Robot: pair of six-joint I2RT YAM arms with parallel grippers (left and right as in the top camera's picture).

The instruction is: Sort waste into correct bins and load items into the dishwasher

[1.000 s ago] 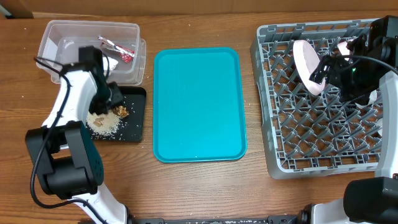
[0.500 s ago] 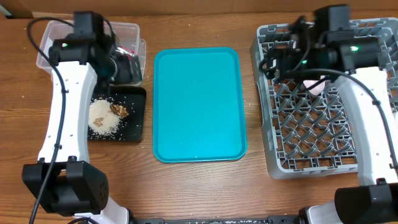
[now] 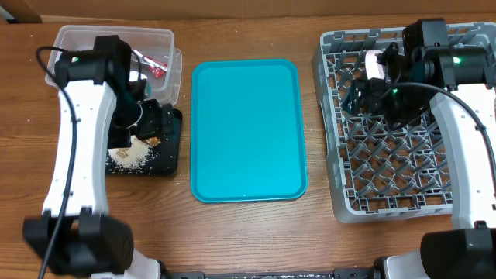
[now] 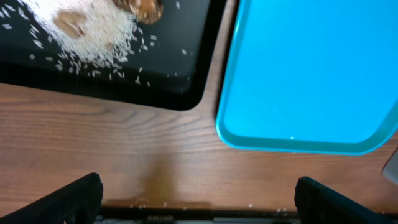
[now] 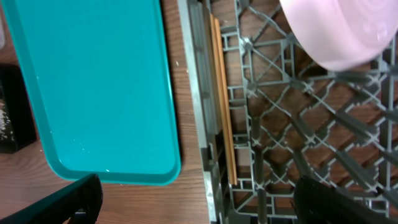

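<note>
Surface: brown wooden table [image 3: 248, 232], seen from above, 1 robot arm at each side.
Teal tray [image 3: 246, 132]: flat in the middle of the table, long side running 12 to 6 o'clock.
Clear tub [image 3: 70, 35]: at the table's 10 o'clock corner.
Red wrapper [image 3: 157, 68]: crinkled, inside the clear tub, against its 3 o'clock wall.
Black tray [image 3: 172, 163]: on the 6 o'clock side of the tub, touching or nearly so; at 9 o'clock from the teal tray, near it but apart.
Rice [image 3: 133, 155]: whitish heap on the black tray, with loose grains scattered round it.
Brown scrap [image 3: 153, 140]: on the black tray, at the 1 o'clock edge of the rice heap.
Grey rack [image 3: 387, 186]: fills the table's 3 o'clock side, with a grid of upright pegs.
Chopsticks [image 5: 222, 106]: thin and wooden, lying inside the rack along the wall nearest the teal tray.
Pale bowl [image 5: 339, 31]: in the rack among the pegs, toward its 11 o'clock part; upright or tilted, I cannot tell.
Left gripper [image 4: 199, 202]: fingers [image 4: 68, 199] spread wide, gripping nothing; hangs over the 3 o'clock edge of the black tray.
Right gripper [image 5: 199, 202]: fingers [image 5: 336, 199] spread wide, gripping nothing; hangs over the rack's 10 o'clock part, near the bowl.
</note>
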